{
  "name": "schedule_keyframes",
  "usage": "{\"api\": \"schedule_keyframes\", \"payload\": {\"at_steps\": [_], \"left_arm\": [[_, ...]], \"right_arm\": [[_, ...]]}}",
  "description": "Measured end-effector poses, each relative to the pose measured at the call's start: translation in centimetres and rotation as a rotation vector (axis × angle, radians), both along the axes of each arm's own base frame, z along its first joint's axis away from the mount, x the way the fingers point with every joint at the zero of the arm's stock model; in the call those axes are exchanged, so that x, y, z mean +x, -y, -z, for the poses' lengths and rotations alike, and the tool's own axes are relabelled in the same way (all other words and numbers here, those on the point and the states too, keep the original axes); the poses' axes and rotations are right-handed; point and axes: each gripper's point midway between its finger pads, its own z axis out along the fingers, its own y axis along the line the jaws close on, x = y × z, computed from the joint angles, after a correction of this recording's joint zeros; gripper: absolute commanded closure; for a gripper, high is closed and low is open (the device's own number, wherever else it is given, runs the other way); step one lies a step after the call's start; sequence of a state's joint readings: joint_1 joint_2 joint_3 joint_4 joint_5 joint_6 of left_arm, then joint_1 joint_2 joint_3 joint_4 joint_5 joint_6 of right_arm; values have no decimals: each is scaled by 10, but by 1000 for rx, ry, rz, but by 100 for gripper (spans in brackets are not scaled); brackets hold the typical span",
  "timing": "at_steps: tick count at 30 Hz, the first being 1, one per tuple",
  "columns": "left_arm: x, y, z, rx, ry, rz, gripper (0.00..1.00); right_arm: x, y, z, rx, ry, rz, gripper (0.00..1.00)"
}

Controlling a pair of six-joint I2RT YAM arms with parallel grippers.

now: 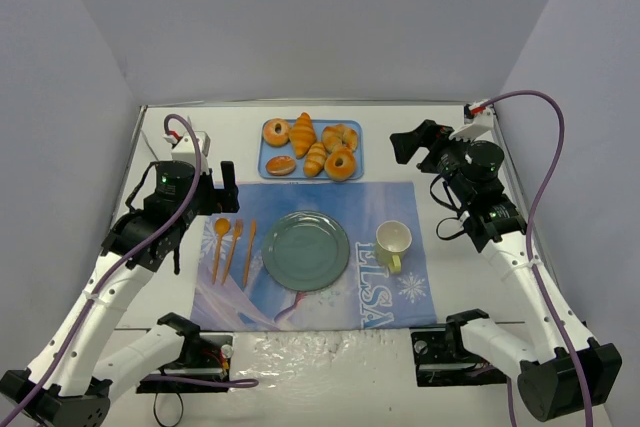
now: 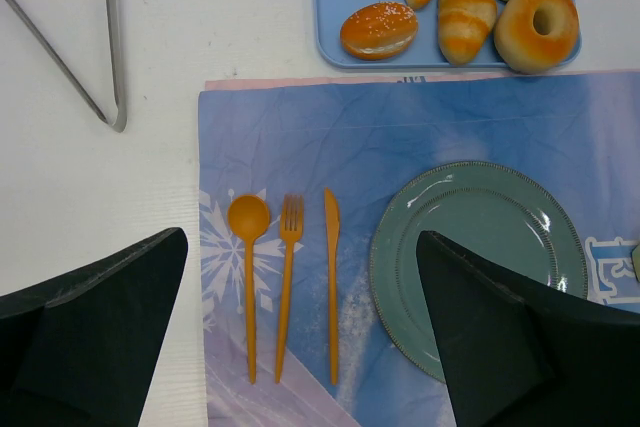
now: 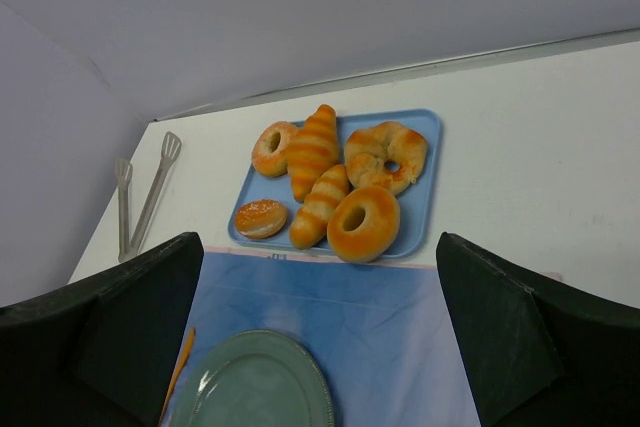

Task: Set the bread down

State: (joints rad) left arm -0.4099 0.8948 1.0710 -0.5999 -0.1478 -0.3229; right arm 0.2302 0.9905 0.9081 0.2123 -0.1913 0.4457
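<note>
Bread (image 1: 281, 165) is seen lying on the blue tray (image 2: 328, 7) at the far side of the desk (image 2: 100, 197). It is set in the tray's near left corner, just beside a striped croissant (image 2: 466, 9). Nothing is gripped around it, and it is well apart from both arms. More croissants and ring doughnuts are laid on the same tray.

A green plate (image 1: 305, 250) is placed in the middle of a blue printed mat (image 1: 400, 207), nearer than the tray, and nothing is seen on it. To its left an orange spoon (image 2: 248, 247), fork (image 2: 288, 277) and knife (image 2: 331, 277) are lined up side by side. To its right a pale yellow cup (image 1: 393, 239) is stood on the mat. Metal tongs (image 2: 112, 47) are laid on the bare desk left of the tray.

The left fingers (image 2: 100, 317) are spread wide and held above the mat's left part, with the cutlery framed between them and nothing pinched. The right fingers (image 3: 110, 327) are likewise spread wide and hold nothing. They are raised over the desk's right side and turned toward the tray.
</note>
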Motion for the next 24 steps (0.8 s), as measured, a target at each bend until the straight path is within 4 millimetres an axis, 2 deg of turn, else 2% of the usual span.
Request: {"api": "schedule_keyframes", "payload": {"at_steps": [19,24], "left_arm": [[1,-3,0,7,3,-17,3],[4,-13,0,12,4,-62,3]], "right_arm": [[-3,2,11,-5,-17,6,0],[-7,3,7,-3,-5,9,0]]}}
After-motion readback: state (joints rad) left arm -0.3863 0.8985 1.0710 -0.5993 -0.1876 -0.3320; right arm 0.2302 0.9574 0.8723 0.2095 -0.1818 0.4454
